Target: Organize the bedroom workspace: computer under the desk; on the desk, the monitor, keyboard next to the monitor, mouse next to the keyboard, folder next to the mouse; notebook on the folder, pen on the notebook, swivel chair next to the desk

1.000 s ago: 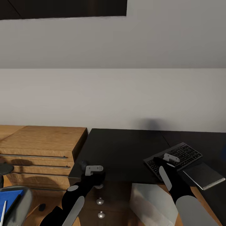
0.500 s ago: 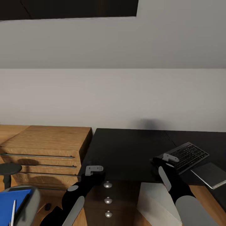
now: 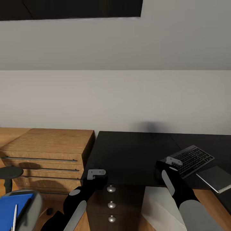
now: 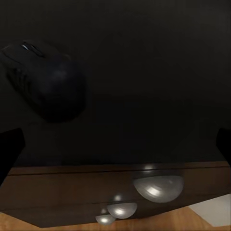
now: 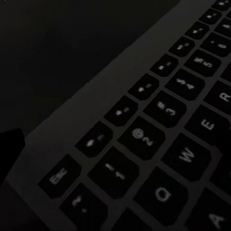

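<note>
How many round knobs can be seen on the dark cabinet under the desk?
3, in a vertical line down the dark cabinet front below the desk edge: top knob, middle knob, bottom knob. More may sit below the frame.

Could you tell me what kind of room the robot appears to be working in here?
Probably a home office corner or study area: a glossy black desk carries a keyboard and a notebook, a wooden drawer chest stands beside it, and a grey swivel chair holds a blue folder.

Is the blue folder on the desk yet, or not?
Not yet. The folder lies on the swivel chair seat, left of the desk.
</note>
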Robot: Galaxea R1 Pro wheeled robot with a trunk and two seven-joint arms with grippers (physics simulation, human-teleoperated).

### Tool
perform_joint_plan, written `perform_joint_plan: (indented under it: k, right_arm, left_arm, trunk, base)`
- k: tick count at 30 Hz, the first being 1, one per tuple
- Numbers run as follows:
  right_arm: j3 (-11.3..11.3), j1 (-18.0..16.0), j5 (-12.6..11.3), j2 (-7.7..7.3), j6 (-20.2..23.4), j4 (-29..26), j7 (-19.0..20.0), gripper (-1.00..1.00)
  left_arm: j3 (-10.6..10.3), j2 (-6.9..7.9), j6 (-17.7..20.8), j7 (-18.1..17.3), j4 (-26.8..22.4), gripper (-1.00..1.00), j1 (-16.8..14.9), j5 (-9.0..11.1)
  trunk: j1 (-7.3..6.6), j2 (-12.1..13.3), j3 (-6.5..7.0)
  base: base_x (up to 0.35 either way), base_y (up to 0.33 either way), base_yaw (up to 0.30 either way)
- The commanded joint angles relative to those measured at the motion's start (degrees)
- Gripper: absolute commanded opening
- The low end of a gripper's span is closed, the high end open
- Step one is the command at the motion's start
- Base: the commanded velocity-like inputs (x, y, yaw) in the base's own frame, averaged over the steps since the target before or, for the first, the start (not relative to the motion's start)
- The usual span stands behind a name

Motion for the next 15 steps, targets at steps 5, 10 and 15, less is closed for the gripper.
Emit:
perform_joint_plan:
  k: [5, 10, 15]
  right_arm:
    - [0.2, 0.0, -1.6, 0.01, 0.0, 2.3, -0.2, 1.00]
    - [0.9, 0.0, -1.6, 0.01, 0.0, 2.3, -0.2, 1.00]
    - [1.0, 0.0, -1.6, 0.02, 0.0, 2.3, -0.2, 1.00]
  left_arm:
    - [-0.2, -0.02, 0.1, 0.6, 0.5, 1.00, -0.1, 0.6]
    - [-0.6, -0.05, 0.1, 0.6, 0.8, 1.00, -0.1, 0.6]
    - [-0.8, -0.07, 0.1, 0.6, 0.9, 1.00, -0.1, 0.5]
  trunk:
    - [0.00, 0.0, -0.07]
    - [0.00, 0.0, -0.07]
    - [0.00, 0.0, -0.07]
  base:
    - [0.000, 0.000, 0.000]
    - [0.071, 0.035, 0.000]
    - [0.050, 0.029, 0.000]
